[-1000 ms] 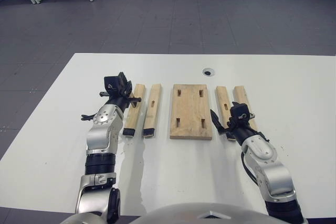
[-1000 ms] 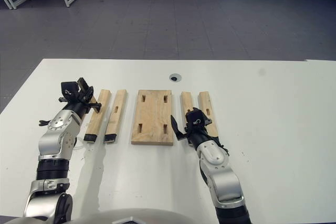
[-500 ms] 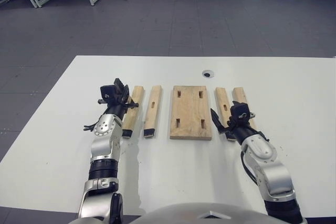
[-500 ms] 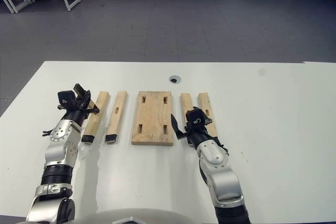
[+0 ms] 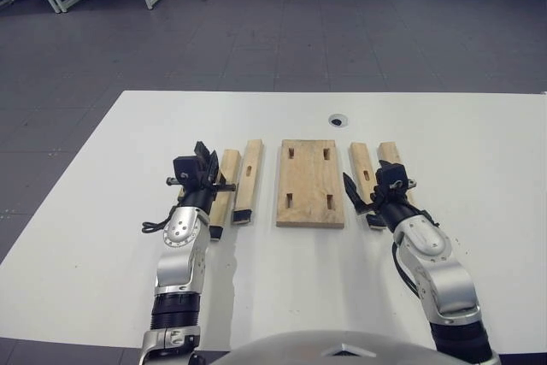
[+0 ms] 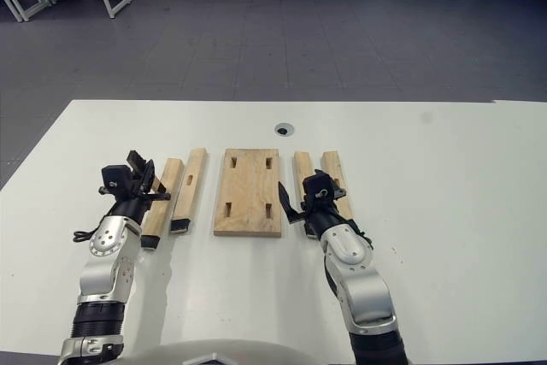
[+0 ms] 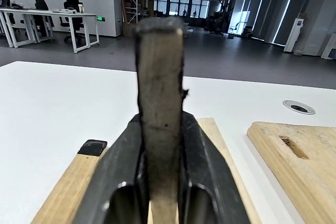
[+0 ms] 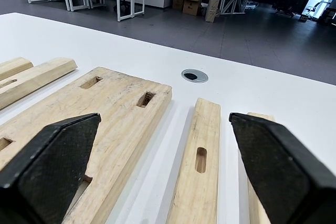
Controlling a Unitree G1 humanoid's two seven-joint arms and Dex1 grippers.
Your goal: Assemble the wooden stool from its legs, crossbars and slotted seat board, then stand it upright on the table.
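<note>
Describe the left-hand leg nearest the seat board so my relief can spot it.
On the white table, find the slotted wooden seat board at centre. The pale wooden leg with a black end cap immediately to its left is it; unlike the outer leg, no end effector grips it.

2 legs [image 5: 248, 179] lie each side of the seat board [image 5: 310, 182].

You've got silver-grey rounded shells on the left arm [image 5: 181, 237] and right arm [image 5: 432, 267], black ribbed collars nearer the elbows, a thin black cable looping at each wrist, I think, and matte black wedge-shaped right fingers [image 8: 52, 171].
</note>
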